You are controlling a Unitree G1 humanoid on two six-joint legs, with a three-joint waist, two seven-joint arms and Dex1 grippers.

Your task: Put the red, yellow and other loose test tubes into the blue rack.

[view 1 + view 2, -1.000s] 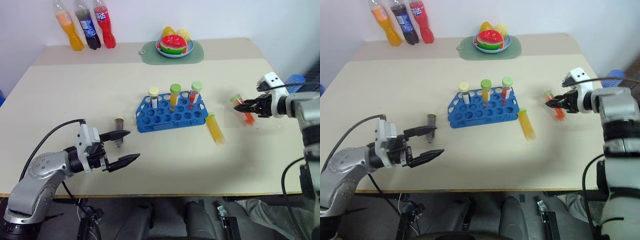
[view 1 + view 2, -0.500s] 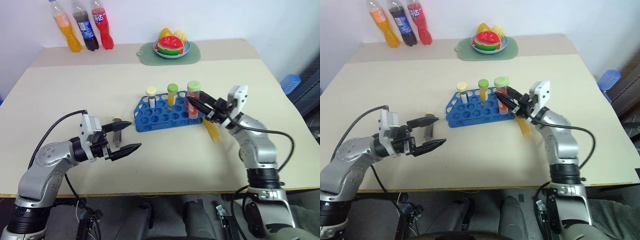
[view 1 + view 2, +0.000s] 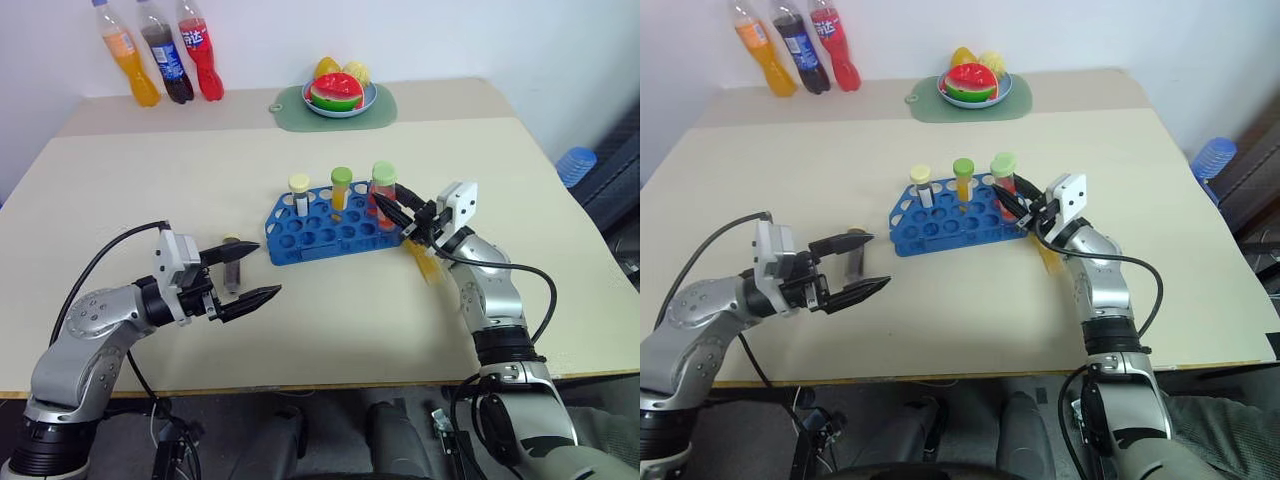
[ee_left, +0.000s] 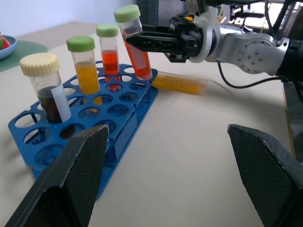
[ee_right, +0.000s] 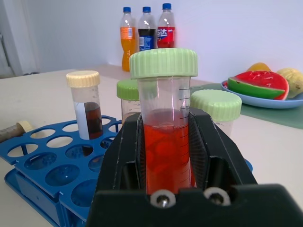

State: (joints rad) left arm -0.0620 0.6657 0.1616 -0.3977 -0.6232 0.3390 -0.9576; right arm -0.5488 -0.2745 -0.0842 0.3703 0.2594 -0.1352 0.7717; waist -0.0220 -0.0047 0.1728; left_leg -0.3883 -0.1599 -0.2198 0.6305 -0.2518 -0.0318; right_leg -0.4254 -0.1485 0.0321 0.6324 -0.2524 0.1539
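The blue rack [image 3: 330, 228] stands mid-table and holds a cream-capped dark tube [image 3: 300, 194], a green-capped orange tube [image 3: 342, 188] and a green-capped red tube [image 4: 110, 49]. My right gripper [image 3: 388, 205] is shut on another red tube with a green cap [image 5: 165, 142], upright and slightly tilted over the rack's right end. A yellow tube [image 3: 426, 264] lies on the table just right of the rack, under that arm. Left of the rack, a brown tube [image 3: 232, 274] lies by my left gripper [image 3: 250, 276], which is open with nothing held.
Three soda bottles [image 3: 165, 60] stand at the far left corner. A plate of fruit [image 3: 338, 92] on a green mat sits at the back centre. Blue cups [image 3: 574, 165] are stacked off the table's right edge.
My right arm swung in from the table's right side, carrying the red tube to the rack's right end. The left gripper stayed put. The camera shifted.
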